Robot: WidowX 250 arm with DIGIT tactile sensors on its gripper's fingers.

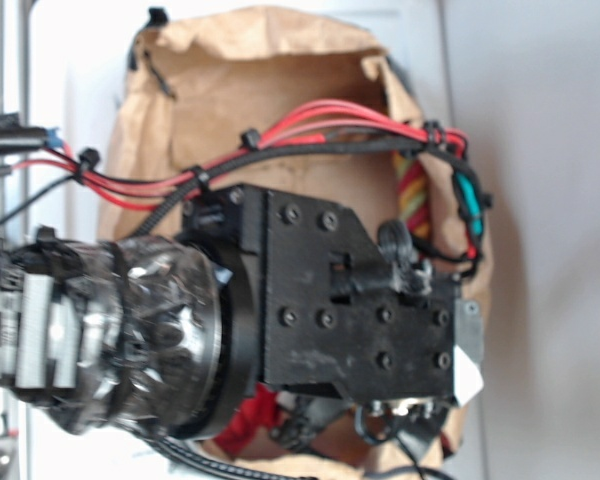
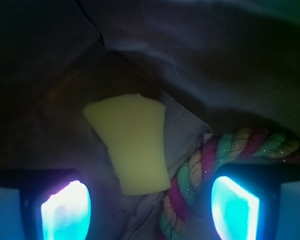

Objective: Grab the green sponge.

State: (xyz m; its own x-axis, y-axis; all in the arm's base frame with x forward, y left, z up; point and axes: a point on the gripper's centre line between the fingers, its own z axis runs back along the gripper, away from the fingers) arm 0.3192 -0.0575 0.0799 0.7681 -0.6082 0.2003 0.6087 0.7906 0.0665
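Wrist view looks into a dim paper bag point(image 2: 200, 55): the green sponge point(image 2: 132, 142), yellow here, lies on its floor just left of a twisted rope point(image 2: 215, 155). The gripper point(image 2: 150, 205) hangs wide open, empty, fingers astride the sponge's near end. Exterior view hides the sponge behind the arm, showing red cloth point(image 1: 252, 420).

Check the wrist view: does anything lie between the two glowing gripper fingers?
Yes. The yellow foam sponge block reaches down between the fingers, and the twisted multicoloured rope runs beside it, nearer the right-hand finger in the wrist view.
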